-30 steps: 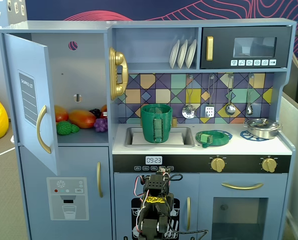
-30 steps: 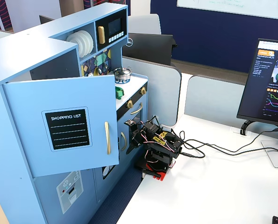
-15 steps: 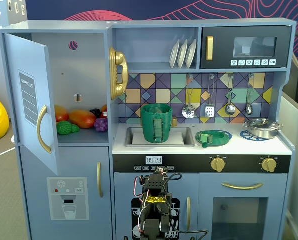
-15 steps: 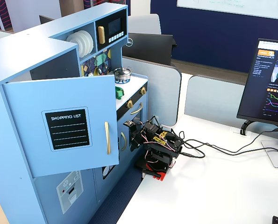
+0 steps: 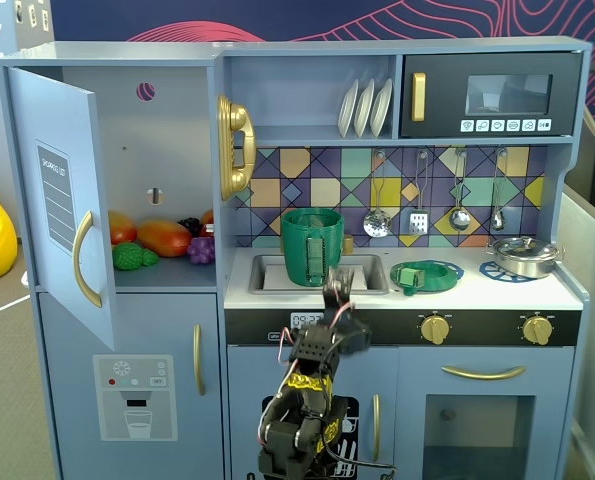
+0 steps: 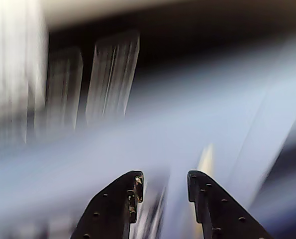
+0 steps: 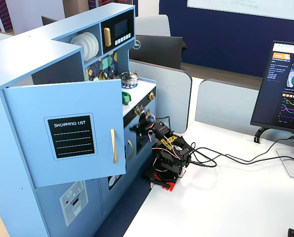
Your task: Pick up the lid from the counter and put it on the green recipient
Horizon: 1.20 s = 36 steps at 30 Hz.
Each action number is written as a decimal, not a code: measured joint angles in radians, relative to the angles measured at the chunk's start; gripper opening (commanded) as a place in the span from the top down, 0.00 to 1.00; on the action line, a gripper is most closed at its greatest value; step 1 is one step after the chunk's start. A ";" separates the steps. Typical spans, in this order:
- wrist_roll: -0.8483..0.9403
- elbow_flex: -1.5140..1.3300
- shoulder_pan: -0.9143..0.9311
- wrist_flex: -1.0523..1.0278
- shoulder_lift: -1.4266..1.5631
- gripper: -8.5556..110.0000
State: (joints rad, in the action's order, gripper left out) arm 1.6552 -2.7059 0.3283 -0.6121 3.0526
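Two green things matter: we find both on the white worktop of the blue toy kitchen (image 5: 497, 293) in a fixed view facing the cabinet.
Lid, front fixed view: the flat round green plastic lid with a raised rim (image 5: 427, 275) lies flat on the worktop, right of the grey sink basin (image 5: 277, 276), untouched.
Pot, front fixed view: the tall dark-green plastic pot with a ribbed handle strip (image 5: 312, 246) stands upright at the sink, near the lid but apart from it, its mouth open.
Bystander, front fixed view: a shallow steel pan (image 5: 523, 256) sits further right, well clear of the lid.
Claw, front fixed view: the black two-finger gripper (image 5: 339, 283) is raised to the worktop's front edge, between pot and lid, touching neither.
Claw, wrist view: the picture is smeared, yet we see the gripper (image 6: 163, 182) with a clear gap between its fingers and nothing in it.
Side fixed view: the gripper (image 7: 146, 116) shows blurred in front of the cabinet; we see only a green sliver of the lid (image 7: 126, 98) past the open blue door (image 7: 67, 133).
Handling, our judgement: we expect the lid to be light, stiff and smooth, so it may skate when nudged.
Hold, our judgement: we would pinch the raised rim or the small tab at its left front edge, and keep it level for the pot.
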 measured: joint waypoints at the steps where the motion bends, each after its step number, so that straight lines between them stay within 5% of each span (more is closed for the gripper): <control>1: 0.003 0.043 0.018 0.021 -0.012 0.85; 10: 0.041 0.218 0.183 0.218 -0.152 0.72; 16: 0.006 0.232 0.256 0.249 -0.187 0.47; 36: -0.043 0.311 0.272 0.557 -0.560 0.47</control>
State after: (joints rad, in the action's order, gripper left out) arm 1.6122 -2.3945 0.5998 -0.0552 2.4927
